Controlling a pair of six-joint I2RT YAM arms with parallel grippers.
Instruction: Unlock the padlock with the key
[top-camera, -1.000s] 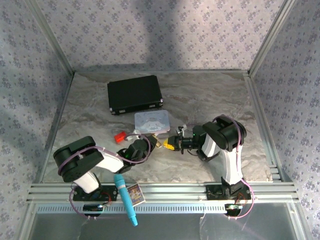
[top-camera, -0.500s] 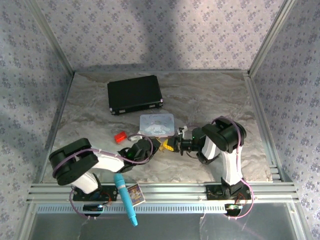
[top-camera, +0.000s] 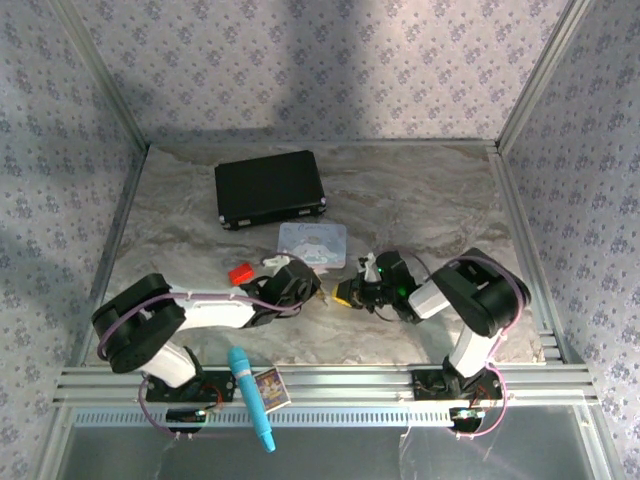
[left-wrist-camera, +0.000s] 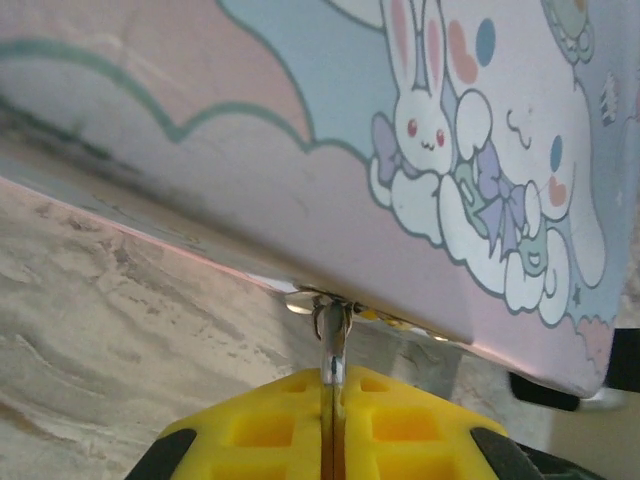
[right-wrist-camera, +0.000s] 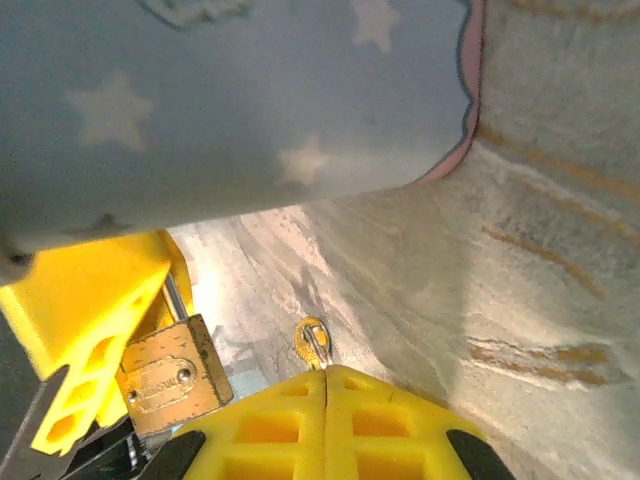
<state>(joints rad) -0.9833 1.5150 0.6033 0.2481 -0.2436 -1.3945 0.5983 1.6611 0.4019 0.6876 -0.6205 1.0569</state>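
Clamping down hard, my left pincer (left-wrist-camera: 333, 392) has its yellow fingers (left-wrist-camera: 265, 430) pressed together on a thin silvery shackle (left-wrist-camera: 333, 338), seen edge-on at the bottom centre of the left wrist view. The shackle's tip reaches the lower edge of the pastel tin (left-wrist-camera: 300, 170), which carries a cartoon rabbit. In the right wrist view the padlock (right-wrist-camera: 168, 382) sits at the lower left of the frame. Its brass body is just beneath that same left pincer's yellow finger, and the shackle runs up beside it. My right pincer (right-wrist-camera: 325, 392), at the bottom centre there, is also pressed together. It pinches what I take to be the key (right-wrist-camera: 312, 343), a small looped metal end poking out past the fingertips, just right of the padlock and not touching it. From above, the two pincers face each other nearly tip to tip at mid-frame on the marbled bench (top-camera: 420, 200), just below the tin. A red block (top-camera: 240, 273) lies to their left, and a black case (top-camera: 270, 188) lies toward the upper left.
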